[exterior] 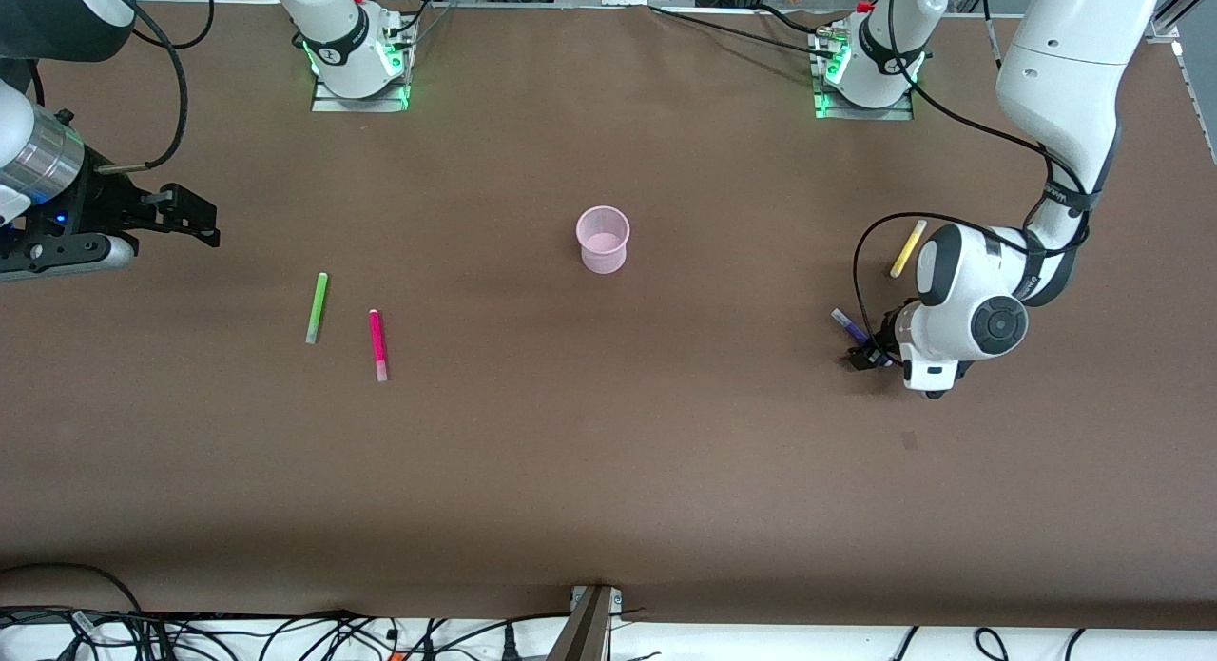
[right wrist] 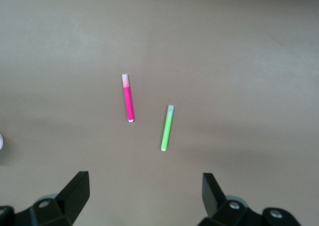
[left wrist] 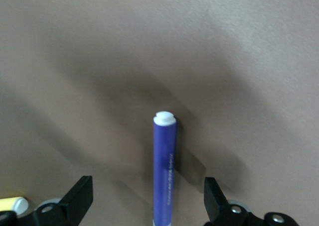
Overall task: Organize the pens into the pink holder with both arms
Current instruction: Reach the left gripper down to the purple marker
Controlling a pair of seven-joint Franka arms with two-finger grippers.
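From the front, the pink holder (exterior: 603, 240) stands mid-table while the left gripper (exterior: 870, 355) sits low over the purple pen (exterior: 848, 326); the left wrist shows its fingers (left wrist: 79, 196) spread astride that lengthwise pen; the right gripper (right wrist: 144, 196) hangs open above 2 pens.

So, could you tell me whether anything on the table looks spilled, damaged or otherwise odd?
Nothing stands out. The pink holder stands upright and empty; all four pens lie flat on the table. The left gripper is open, low around the purple pen; the right gripper waits open, raised near the green pen.
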